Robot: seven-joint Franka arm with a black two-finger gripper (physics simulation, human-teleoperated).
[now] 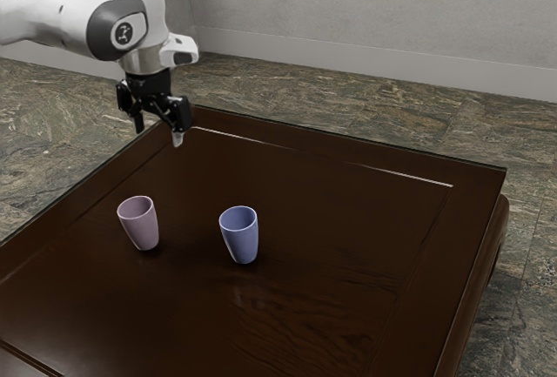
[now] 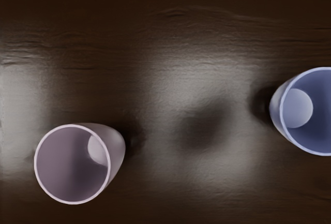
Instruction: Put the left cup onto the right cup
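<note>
Setting: grey wall (image 1: 365,3), veined stone floor (image 1: 365,103), dark wooden bench (image 1: 348,220) with a raised rim.

Item 1: mauve cup (image 1: 139,222) (image 2: 77,163), upright, mouth up, on the bench toward the exterior view's left. Judged to be the cup to lift.

Item 2: blue cup (image 1: 239,234) (image 2: 305,111), upright, near the mauve cup but apart from it, toward the exterior view's right.

Item 3: gripper (image 1: 159,131), fingers apart, empty, held high over the bench's far edge.

Key relation: the mauve cup sits below the gripper, nearer it than the blue; its long axis is vertical, so a descent to its wall seems needed.
</note>
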